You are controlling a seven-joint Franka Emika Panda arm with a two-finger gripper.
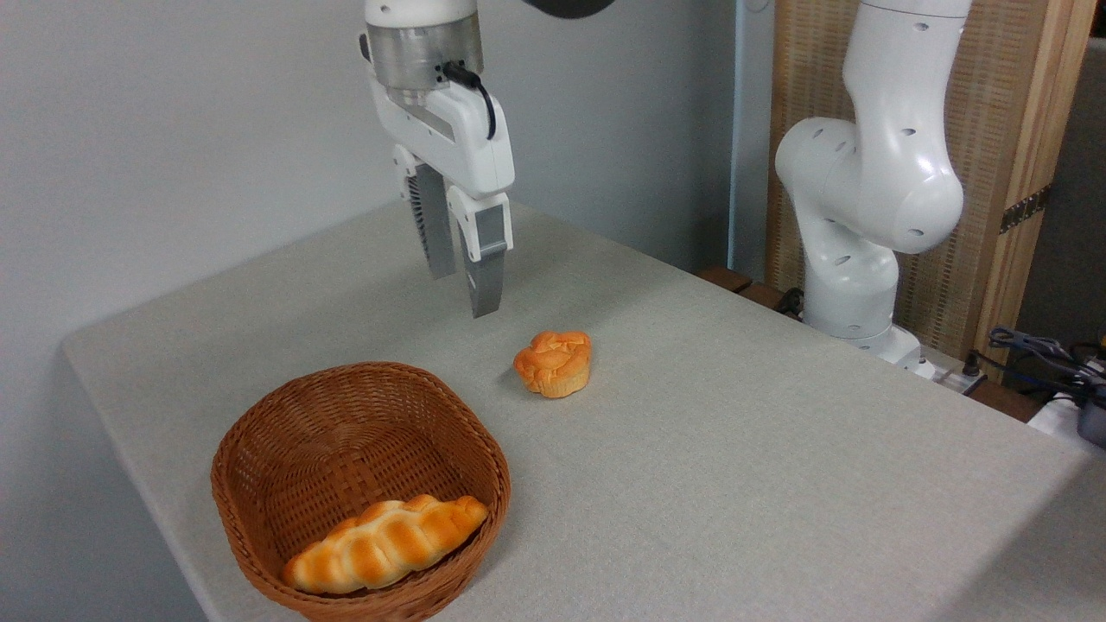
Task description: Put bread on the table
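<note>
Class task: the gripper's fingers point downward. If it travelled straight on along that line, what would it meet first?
Probably the bare table, a little left of and behind the bread. The open gripper hangs above the surface, and nothing lies under it, though depth from this single view is uncertain.

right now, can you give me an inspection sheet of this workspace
surface: light grey table, bare apart from the items below
job's things: small knotted bun sits upright on the table, outside the basket, touching nothing
clutter: brown wicker basket at front left, holding a long braided loaf
grippers: gripper hangs open and empty, above and left of the bun, clear of it
cables: black cable on the wrist; a tangle of cables past the table's right edge
surroundings: robot base behind the table, wooden panel, pale wall
</note>
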